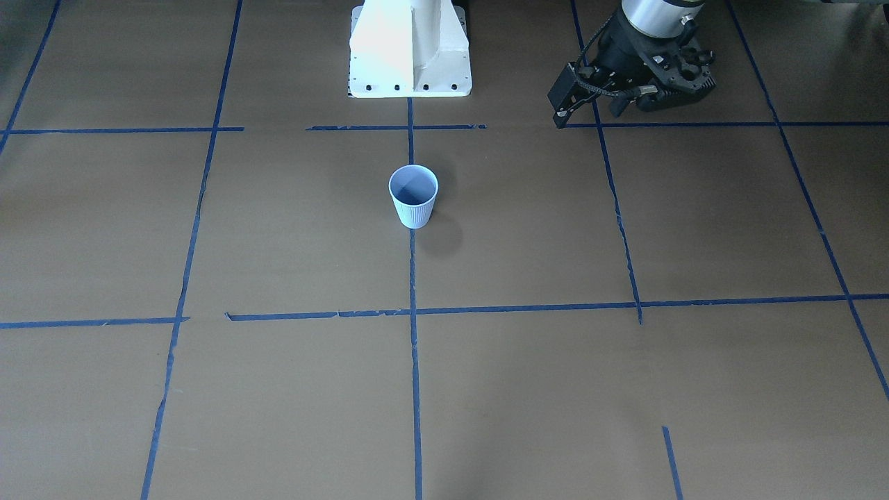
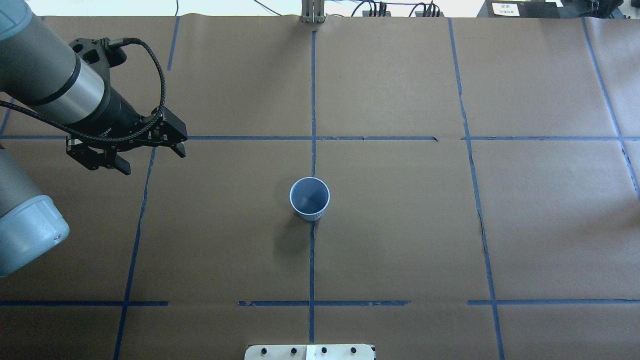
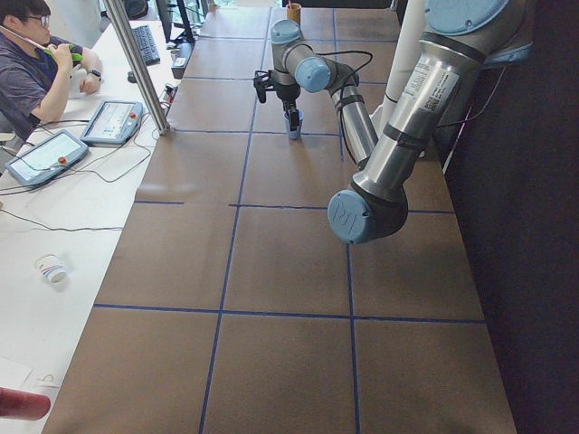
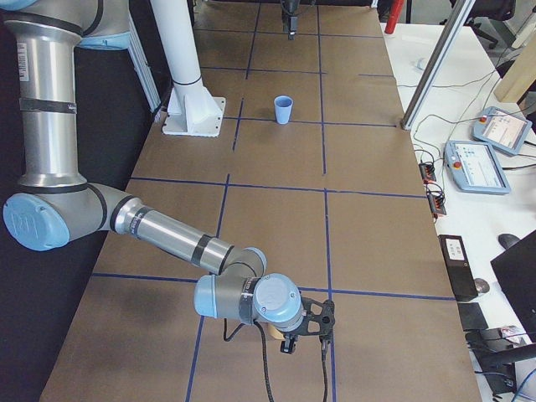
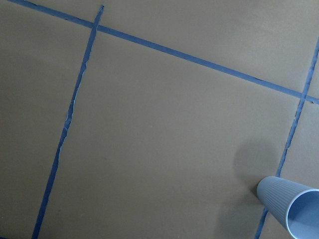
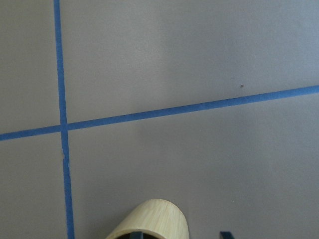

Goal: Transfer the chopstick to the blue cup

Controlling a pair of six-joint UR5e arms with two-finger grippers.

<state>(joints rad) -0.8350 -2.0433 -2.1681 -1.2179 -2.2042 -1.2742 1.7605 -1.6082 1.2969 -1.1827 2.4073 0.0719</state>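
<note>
My open, empty left hand point(image 2: 152, 159) is nearer the blue cup point(image 2: 310, 198); the right hand's point(image 4: 306, 333) grip I cannot tell, chopstick unseen.

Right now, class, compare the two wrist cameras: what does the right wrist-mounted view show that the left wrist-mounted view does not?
Only the right wrist-mounted view shows a pale, wood-coloured rounded object, cut off by its bottom edge. Only the left wrist-mounted view shows the blue cup, in its lower right corner and partly out of frame. Both show the brown paper table crossed by blue tape lines. Neither shows the chopstick.
</note>
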